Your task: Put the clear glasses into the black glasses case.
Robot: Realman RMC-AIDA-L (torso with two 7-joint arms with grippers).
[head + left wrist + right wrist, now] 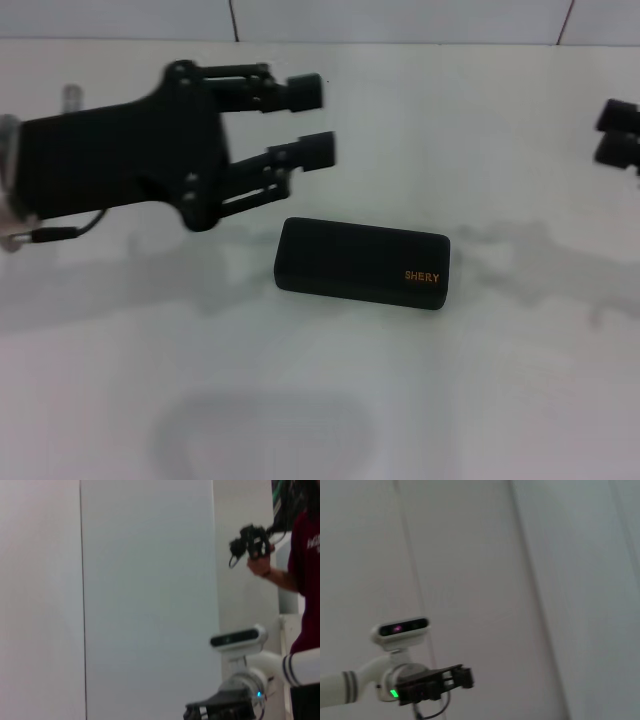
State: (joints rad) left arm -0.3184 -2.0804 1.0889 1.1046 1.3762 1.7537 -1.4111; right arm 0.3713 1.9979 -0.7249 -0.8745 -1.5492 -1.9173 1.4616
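Observation:
The black glasses case lies shut on the white table, its orange lettering toward the right end. The clear glasses show in no view. My left gripper hovers up and to the left of the case, open with nothing between its fingers; the right wrist view shows the left gripper from afar. My right gripper pokes in at the table's right edge, well away from the case, and appears low in the left wrist view as the right gripper.
A white tiled wall borders the table's far side. In the left wrist view a person in a red shirt stands behind, holding a black device.

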